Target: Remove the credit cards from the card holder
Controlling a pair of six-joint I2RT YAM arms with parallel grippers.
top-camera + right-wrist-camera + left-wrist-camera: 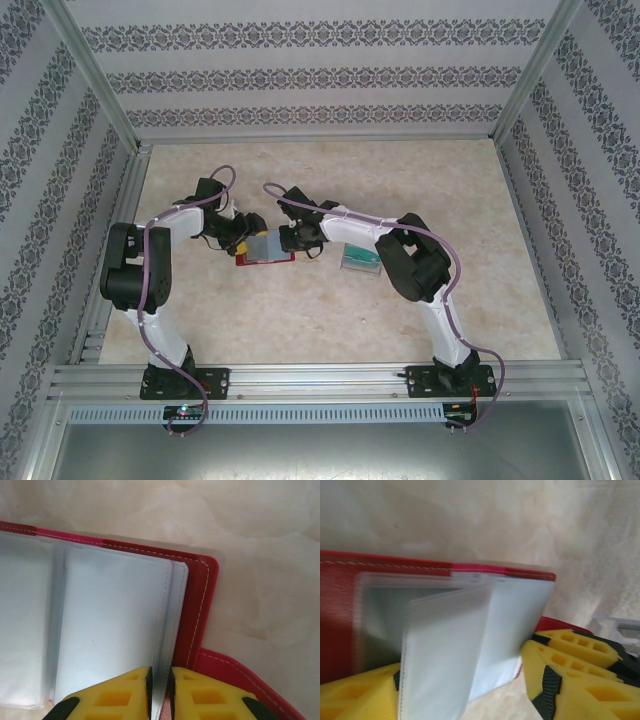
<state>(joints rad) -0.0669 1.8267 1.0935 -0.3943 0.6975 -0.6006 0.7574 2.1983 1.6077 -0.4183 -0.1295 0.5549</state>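
The card holder (266, 248), a red folding wallet, lies open on the table between my two grippers, its grey see-through pockets facing up. My right gripper (160, 674) is shut on the edge of the pocket leaves (170, 630) at the wallet's right side, next to the red closing tab (235, 680). My left gripper (462, 672) stands open at the other side; a loose clear pocket leaf (445, 650) rises between its yellow fingers (560, 680). The pockets look bare. A clear plastic box with a teal card (360, 258) in it stands on the table to the right of the wallet.
The beige marbled table top (330, 320) is ringed by patterned walls and aluminium rails (320, 380). The right arm's elbow (415, 265) hangs just beside the teal card. Open floor lies behind and in front of the wallet.
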